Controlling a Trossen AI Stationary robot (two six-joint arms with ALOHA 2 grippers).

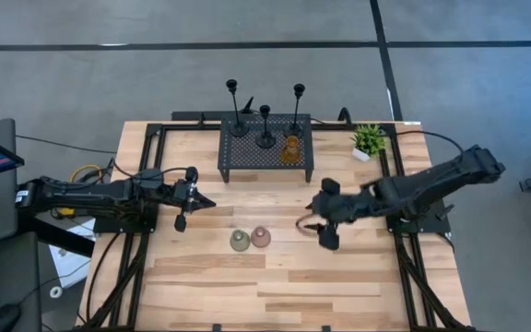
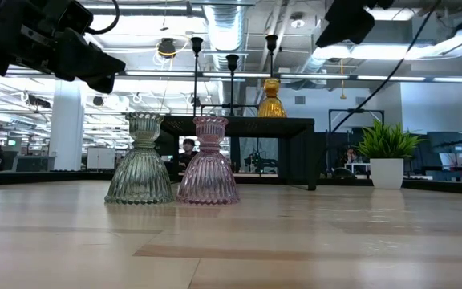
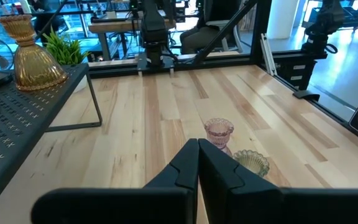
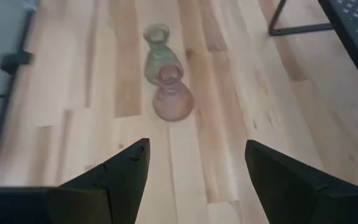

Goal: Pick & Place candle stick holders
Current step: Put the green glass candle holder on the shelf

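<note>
The near part of the light wooden table is bare planks with visible seams. Toward the middle stand the green holder and the pink holder, upright and just beside each other, the green one on the left; the low view shows both as ribbed glass with flared bases.

Left of them the left gripper hovers above the table with its fingers pressed together, as the left wrist view shows. Right of the pair the right gripper hangs over the planks with its fingers spread wide and nothing between them; the right wrist view looks past them at both squat holders.

Farther back, a black perforated rack stands at the table's far middle. On it are three black thin-stemmed holders of differing heights, and the amber holder toward its right side. A small green potted plant sits right of the rack, near the far right corner.

Beyond the table, the low view shows an open workspace with ceiling ducts, strip lights, a white column and a few seated people. The floor around the table is grey with dark lines.
</note>
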